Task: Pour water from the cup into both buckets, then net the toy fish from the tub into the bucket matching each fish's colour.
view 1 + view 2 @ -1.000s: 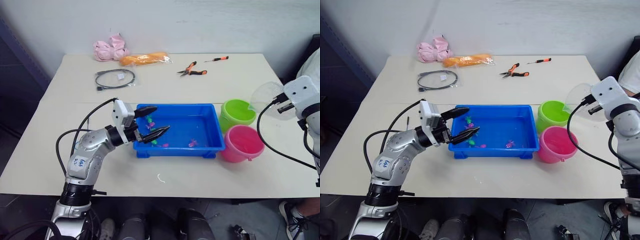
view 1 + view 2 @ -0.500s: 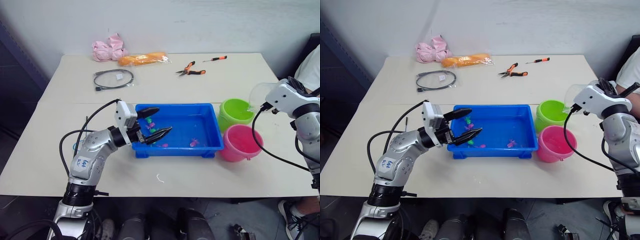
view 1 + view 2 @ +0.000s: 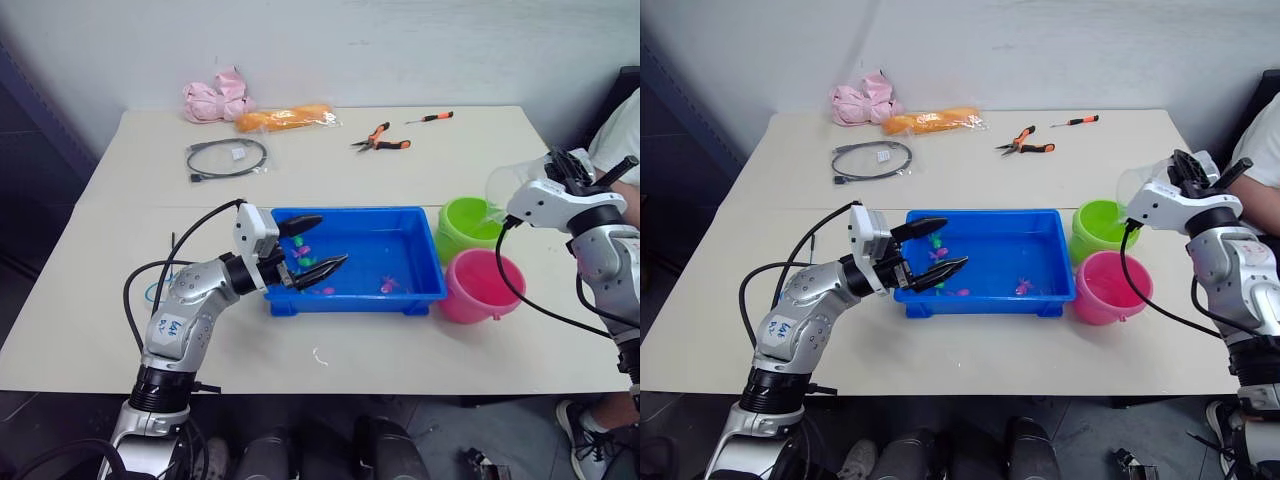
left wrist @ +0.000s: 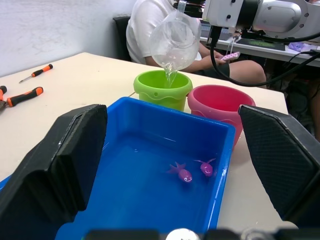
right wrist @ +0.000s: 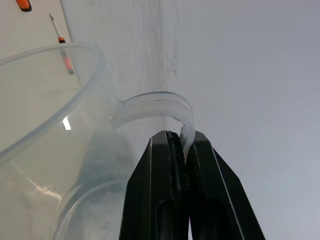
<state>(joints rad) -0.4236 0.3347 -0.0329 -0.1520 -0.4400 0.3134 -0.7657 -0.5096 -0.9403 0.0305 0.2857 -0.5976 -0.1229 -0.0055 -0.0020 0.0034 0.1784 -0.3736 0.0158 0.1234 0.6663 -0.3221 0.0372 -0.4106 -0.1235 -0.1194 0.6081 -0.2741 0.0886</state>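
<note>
The clear cup (image 3: 507, 187) hangs tilted over the lime green bucket (image 3: 470, 226), and a thin stream of water falls from its spout into that bucket (image 4: 163, 86). My right gripper (image 5: 176, 136) is shut on the cup's handle. The pink bucket (image 3: 484, 286) stands just in front of the green one, both at the right end of the blue tub (image 3: 420, 262). Small pink fish (image 4: 182, 173) and green fish (image 3: 299, 240) lie in the tub's water. My left gripper (image 3: 318, 245) is held open over the tub's left end, with nothing between its fingers.
At the table's back lie orange-handled pliers (image 3: 381, 140), a small screwdriver (image 3: 430, 117), a coiled black cable (image 3: 228, 157), a pink cloth (image 3: 214, 98) and an orange bag (image 3: 286, 118). A person in a white shirt (image 4: 146, 31) sits past the right end.
My right arm has swung the cup left and tipped it over the green bucket, where water now pours. My left gripper has stayed over the tub's left end.
</note>
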